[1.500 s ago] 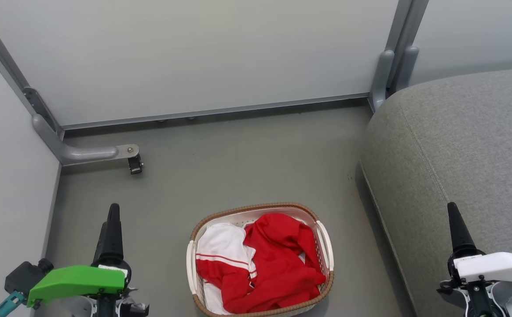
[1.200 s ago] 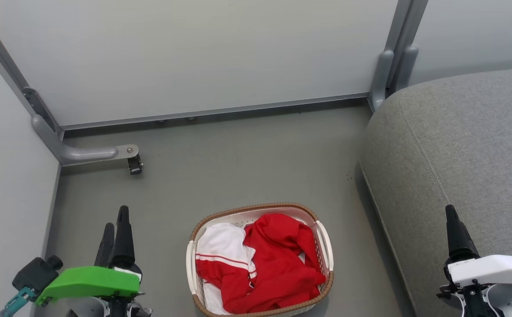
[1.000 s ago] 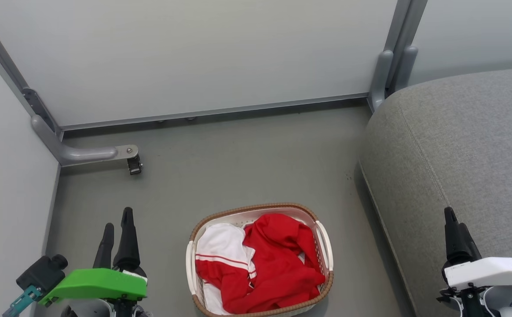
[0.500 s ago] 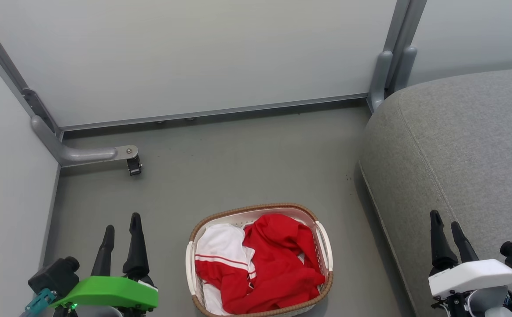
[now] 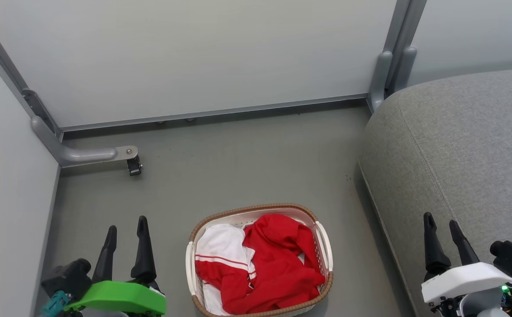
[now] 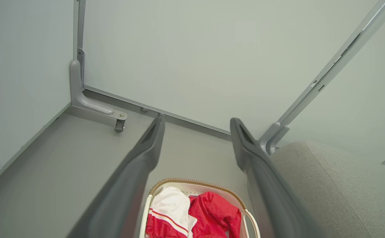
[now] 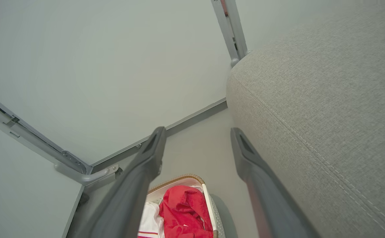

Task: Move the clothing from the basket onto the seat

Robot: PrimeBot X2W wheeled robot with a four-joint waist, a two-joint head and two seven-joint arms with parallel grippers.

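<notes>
The white perforated basket (image 5: 325, 246) with a brown woven rim sits on the grey floor at the bottom centre. Inside it lies the clothing (image 5: 273, 264), bright red fabric with a white panel and thin red stripes. The large grey seat (image 5: 467, 149) fills the right side. My left gripper (image 5: 126, 224) stands open to the left of the basket, empty. My right gripper (image 5: 440, 222) is open in front of the seat's side, empty. The left wrist view looks down on the basket (image 6: 195, 182) and clothing (image 6: 212, 216) between open fingers. In the right wrist view the clothing (image 7: 184, 211) lies low, the seat (image 7: 328, 99) to the right.
Pale partition walls (image 5: 203, 57) close the back and left. A grey metal foot with a caster (image 5: 133, 166) juts onto the floor at the left. A grey post (image 5: 390, 66) stands beside the seat's far corner. Bare floor (image 5: 238, 163) lies beyond the basket.
Both grippers have turned about their wrists, so both fingers of each now show side by side. Both have sunk slightly toward the bottom edge. Basket and clothing have not moved.
</notes>
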